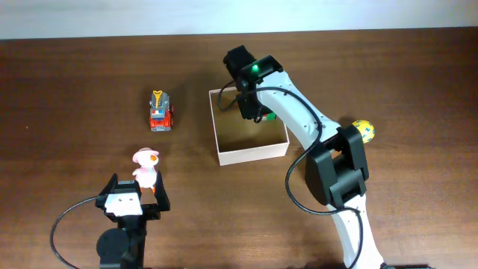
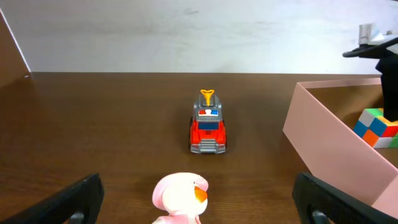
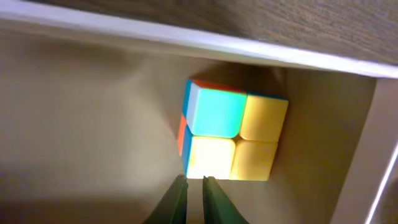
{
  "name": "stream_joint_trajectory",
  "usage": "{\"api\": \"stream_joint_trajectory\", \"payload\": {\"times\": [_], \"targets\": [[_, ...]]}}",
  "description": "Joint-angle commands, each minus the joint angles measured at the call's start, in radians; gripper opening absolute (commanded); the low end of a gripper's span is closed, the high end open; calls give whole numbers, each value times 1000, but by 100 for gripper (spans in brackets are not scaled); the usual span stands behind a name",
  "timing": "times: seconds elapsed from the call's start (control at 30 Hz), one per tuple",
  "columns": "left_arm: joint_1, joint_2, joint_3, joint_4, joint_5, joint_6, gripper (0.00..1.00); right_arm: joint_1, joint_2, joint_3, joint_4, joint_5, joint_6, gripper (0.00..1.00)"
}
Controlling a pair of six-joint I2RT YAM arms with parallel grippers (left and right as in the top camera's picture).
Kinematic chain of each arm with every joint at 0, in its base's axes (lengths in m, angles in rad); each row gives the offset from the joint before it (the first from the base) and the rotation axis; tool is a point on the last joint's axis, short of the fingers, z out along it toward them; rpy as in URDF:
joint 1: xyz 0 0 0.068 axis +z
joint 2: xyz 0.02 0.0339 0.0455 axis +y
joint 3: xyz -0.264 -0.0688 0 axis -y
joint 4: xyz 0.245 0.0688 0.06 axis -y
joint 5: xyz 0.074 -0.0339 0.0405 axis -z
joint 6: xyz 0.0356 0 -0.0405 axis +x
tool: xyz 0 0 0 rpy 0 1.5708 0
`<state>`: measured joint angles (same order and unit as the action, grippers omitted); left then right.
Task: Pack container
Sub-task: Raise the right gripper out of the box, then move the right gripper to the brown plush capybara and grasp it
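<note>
Container (image 1: 252, 154) stands on the dark wooden worktop (image 1: 75, 90), open side up, a little right of centre, cream walls around a tan floor. We note one item inside: a multicoloured puzzle cube (image 3: 233, 134), resting on the floor in a corner close against two walls. The right hand (image 3: 194, 183) hangs inside the container just short of the cube. Its fingers are drawn almost together with a thin slit between them (nothing is gripped), and their tips stand clear of the cube.

The left hand (image 1: 135, 188) sits at the near edge with its fingers spread wide and released. A pink bird figure (image 1: 145, 166) rests on the worktop below them, touching neither as far as we can tell. A red toy fire truck (image 1: 160, 112) stands beyond it, left of the container and apart from it. A yellow ball (image 1: 364, 130) lies right of the container, partly hidden by the right arm.
</note>
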<state>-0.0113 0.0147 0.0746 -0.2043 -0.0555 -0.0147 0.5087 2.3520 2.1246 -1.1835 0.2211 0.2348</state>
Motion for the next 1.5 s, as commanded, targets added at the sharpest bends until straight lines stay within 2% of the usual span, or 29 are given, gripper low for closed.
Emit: {"api": "stream_joint_trajectory", "payload": {"times": [0.0,0.23,0.37,0.4,0.47,0.5,0.53,0.6,0.63,0.67,0.7,1.0,1.2,1.33,1.47], "targets": [[6,-10,-13,2,15,19,99,2,11,21,-4,21,6,13],[6,-10,-13,2,15,19,99,2,-1,21,-58,24,6,4],[6,-10,-13,3,15,19,99,0,-31,26,-67,28,6,5],[6,-10,-13,2,15,19,99,-1,-45,34,-71,32,7,8],[6,-10,-13,2,15,19,99,-6,-72,63,-91,41,7,21],[6,-10,-13,3,15,19,99,-12,-86,83,-106,41,10,35],[6,-10,-13,2,15,19,99,-20,-105,106,-130,40,11,45],[6,-10,-13,3,15,19,99,-39,-147,152,-182,38,25,77],[6,-10,-13,3,15,19,99,-46,-166,169,-201,38,33,88],[6,-10,-13,2,15,19,99,-56,-191,186,-218,38,33,96],[6,-10,-13,3,15,19,99,-68,-222,203,-235,39,32,99],[6,-10,-13,2,15,19,99,-154,-501,219,-401,81,6,99],[6,-10,-13,3,15,19,99,-184,-600,214,-515,75,4,99],[6,-10,-13,3,15,19,99,-183,-626,136,-515,-10,-40,99],[6,-10,-13,2,15,19,99,-184,-631,-11,-515,-14,-39,99]]}}
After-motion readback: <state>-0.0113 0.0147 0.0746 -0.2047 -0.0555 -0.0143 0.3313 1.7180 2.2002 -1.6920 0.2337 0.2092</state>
